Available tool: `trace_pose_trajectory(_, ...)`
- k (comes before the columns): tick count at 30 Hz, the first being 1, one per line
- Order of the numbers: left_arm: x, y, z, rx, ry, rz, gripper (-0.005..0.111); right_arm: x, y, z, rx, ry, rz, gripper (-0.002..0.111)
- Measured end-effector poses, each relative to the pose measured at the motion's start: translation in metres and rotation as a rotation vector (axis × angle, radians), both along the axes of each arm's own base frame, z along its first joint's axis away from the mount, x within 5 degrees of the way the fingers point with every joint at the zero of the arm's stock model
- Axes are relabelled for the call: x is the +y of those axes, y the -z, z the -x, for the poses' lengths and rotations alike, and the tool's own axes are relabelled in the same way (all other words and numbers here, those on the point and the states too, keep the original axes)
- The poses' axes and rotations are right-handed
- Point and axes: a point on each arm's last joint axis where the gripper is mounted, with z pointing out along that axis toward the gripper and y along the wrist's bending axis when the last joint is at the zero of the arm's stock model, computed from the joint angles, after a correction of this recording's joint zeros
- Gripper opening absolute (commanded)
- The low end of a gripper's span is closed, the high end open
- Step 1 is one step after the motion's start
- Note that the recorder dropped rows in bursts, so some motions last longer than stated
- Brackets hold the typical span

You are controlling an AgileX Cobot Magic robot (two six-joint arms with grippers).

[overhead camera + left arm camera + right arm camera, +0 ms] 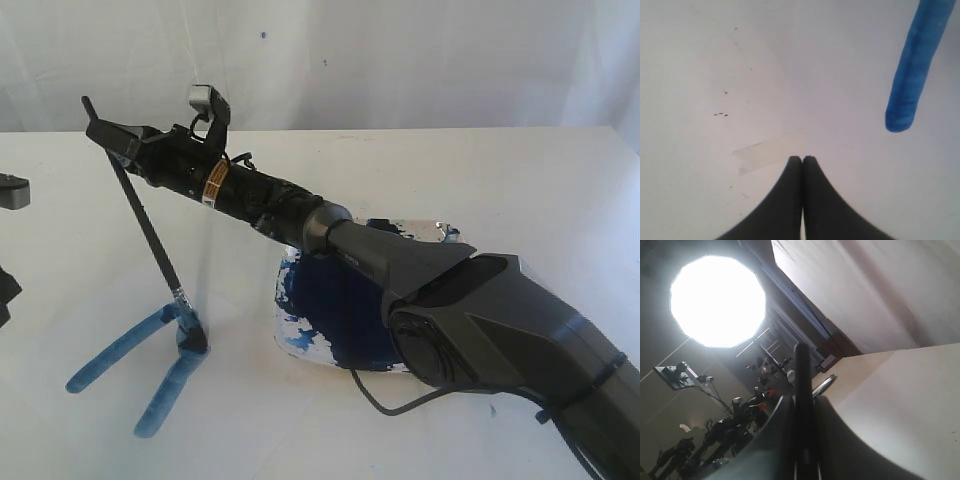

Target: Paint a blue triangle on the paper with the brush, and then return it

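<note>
- Exterior view: right arm (400,265) stretched from the lower right of the frame to the upper left, right gripper (112,140) clenched on the brush (150,228) close to the upper end of its handle.
- Brush in the left half of the frame, long axis steep and slanted: short stub of black handle poking past the gripper toward the upper left, silver ferrule and bristles pointing down and to the right.
- Bristle tip down on the paper (125,385), near the left edge of the dish (290,335).
- Blue triangle (120,350) only part painted: two streaky medium-blue strokes, joined at the brush tip and fanning toward the lower left of the frame like a V, far ends well apart.
- Square white dish at centre frame, smeared with blue and partly hidden under the arm, with a navy paint pool (340,310) inside it.
- Left gripper (802,161) in the left wrist view: jaws pressed flat together, tip to tip, above a white surface; only a dark sliver of it at the far left edge of the exterior view.
- Same wrist view: rounded end of one blue stroke off to one side of the gripper, strip of clear tape (770,152) flat on the surface just beyond the tips.
- Right wrist view: black brush handle gripped between the dark fingers, bright round studio lamp (717,300) in the background.
</note>
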Motion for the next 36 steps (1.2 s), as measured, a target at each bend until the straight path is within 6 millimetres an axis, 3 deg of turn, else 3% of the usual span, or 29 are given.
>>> trace_pose_trajectory(8, 0.003, -0.016, 0.004, -0.056, 0.009, -0.036, 0.0, 0.002, -0.003, 0.007, -0.014, -0.048, -0.032, 0.0)
trace_pose_trajectory(24, 0.002, -0.079, 0.028, -0.306, -0.04, -0.047, 0.0, 0.021, -0.004, 0.034, -0.027, -0.124, -0.047, 0.0)
trace_pose_trajectory(36, 0.0, -0.093, 0.036, -0.357, -0.053, -0.027, 0.0, 0.037, -0.004, 0.058, -0.019, -0.173, -0.049, 0.0)
